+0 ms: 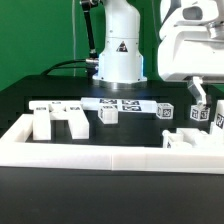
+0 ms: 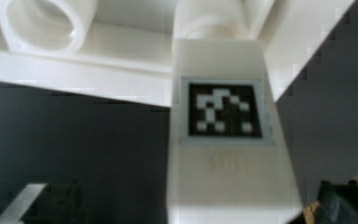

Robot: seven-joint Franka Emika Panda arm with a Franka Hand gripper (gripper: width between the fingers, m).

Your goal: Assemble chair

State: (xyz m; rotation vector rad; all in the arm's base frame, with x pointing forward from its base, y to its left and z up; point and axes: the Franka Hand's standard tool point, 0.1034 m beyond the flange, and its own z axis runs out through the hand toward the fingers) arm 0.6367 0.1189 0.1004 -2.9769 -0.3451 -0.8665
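Observation:
Loose white chair parts with black-and-white tags lie on the black table. A slab with legs [image 1: 56, 119] lies at the exterior view's left, a small cube [image 1: 108, 113] and another cube [image 1: 165, 110] near the middle, and tagged blocks [image 1: 202, 115] at the right. My gripper [image 1: 199, 96] hangs just above those right-hand blocks. In the wrist view a long white leg-like part [image 2: 224, 130] with one tag runs between my fingers. My gripper [image 2: 190, 202] is open, with a dark gap between the part and each fingertip [image 2: 354, 195].
The long white border rail [image 1: 100, 152] runs along the front and up the left side. The marker board [image 1: 120, 102] lies in front of the robot base [image 1: 120, 55]. More white pieces [image 1: 195, 140] are piled by the rail at the right, and the rail shows in the wrist view [image 2: 87, 75].

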